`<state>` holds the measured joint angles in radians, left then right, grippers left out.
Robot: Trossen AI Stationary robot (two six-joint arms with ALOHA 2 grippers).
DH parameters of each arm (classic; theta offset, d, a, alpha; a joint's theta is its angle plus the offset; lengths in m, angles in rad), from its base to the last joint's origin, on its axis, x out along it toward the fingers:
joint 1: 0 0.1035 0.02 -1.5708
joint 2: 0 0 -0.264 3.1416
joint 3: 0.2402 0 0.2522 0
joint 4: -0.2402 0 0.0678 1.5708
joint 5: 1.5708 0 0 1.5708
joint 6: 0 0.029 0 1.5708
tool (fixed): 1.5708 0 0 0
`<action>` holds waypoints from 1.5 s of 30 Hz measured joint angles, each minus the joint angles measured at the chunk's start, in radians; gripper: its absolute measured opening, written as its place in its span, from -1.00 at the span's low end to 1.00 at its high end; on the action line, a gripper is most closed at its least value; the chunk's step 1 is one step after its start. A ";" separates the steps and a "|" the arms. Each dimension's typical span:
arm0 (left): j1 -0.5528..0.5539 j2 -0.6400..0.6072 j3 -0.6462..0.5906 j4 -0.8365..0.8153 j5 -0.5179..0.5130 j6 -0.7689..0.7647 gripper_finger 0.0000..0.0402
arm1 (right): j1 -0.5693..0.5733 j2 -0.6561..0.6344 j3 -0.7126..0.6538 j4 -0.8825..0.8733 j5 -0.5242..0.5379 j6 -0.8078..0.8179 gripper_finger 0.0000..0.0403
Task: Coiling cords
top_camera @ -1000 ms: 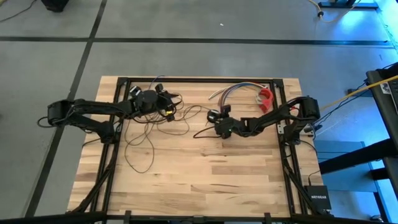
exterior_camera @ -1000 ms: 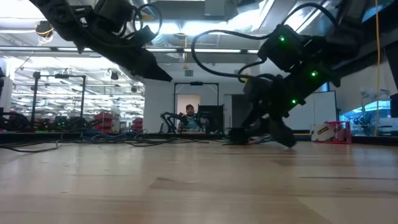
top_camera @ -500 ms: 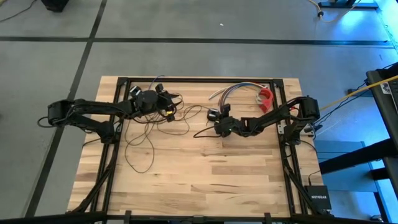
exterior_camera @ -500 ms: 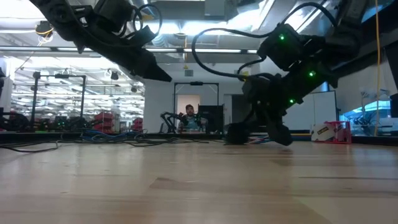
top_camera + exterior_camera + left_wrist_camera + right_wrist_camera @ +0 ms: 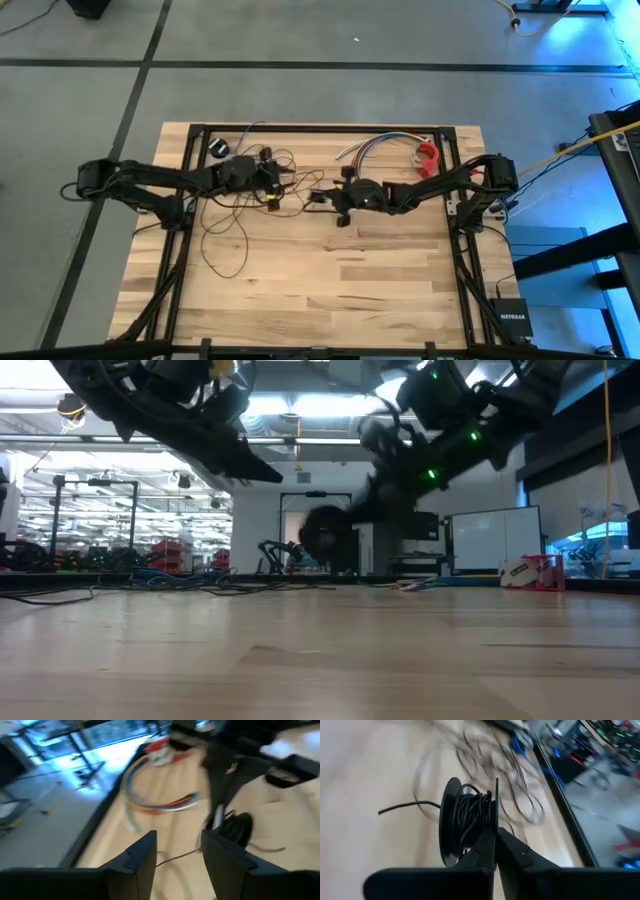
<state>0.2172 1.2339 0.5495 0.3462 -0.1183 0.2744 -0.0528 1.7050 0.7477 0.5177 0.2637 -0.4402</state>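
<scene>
The cord (image 5: 228,222) is a thin dark wire lying in loose loops on the wooden table's left half. One end is wound on a small black round spool (image 5: 465,820). My right gripper (image 5: 338,197) is shut on the spool near the table's middle, and in the low view the spool (image 5: 325,535) hangs clear of the table. My left gripper (image 5: 272,183) is open above the loops, left of the spool. In the left wrist view a strand (image 5: 172,861) runs between its open fingers (image 5: 142,855); whether it touches them I cannot tell. My right gripper pinches the rim of one of the spool's flat flanges (image 5: 496,815) between its two fingers (image 5: 512,851). The spool stands on edge beyond the fingertips, lifted clear of the table. A loose cord end (image 5: 402,808) trails off from it.
A bundle of multicoloured wires (image 5: 385,145) and a red thing (image 5: 428,154) lie at the far right. A small dark round thing (image 5: 219,148) lies at the far left. A yellow cable (image 5: 570,150) runs beyond the right edge. The near half (image 5: 330,290) is bare wood.
My right gripper has gone up and toward the table's left edge, lifting the spool from table height clear into the air. My left gripper has shifted a little toward the near edge.
</scene>
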 joint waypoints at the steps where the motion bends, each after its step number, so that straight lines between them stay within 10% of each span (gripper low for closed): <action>1: -0.009 0.000 0.000 -0.002 0.016 -0.013 -0.26 | 0.000 -0.001 0.012 0.002 -0.027 0.016 -0.93; 29: -0.068 0.240 -0.003 0.062 0.068 -0.122 -0.28 | 0.000 0.198 0.136 0.005 -0.126 0.149 -0.93; 45: -0.056 0.264 -0.002 0.076 0.135 -0.106 -0.97 | 0.001 0.198 0.136 0.012 -0.128 0.156 -0.93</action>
<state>0.1609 1.4982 0.5472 0.4226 0.0162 0.1683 -0.0518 1.9030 0.8837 0.5297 0.1352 -0.2840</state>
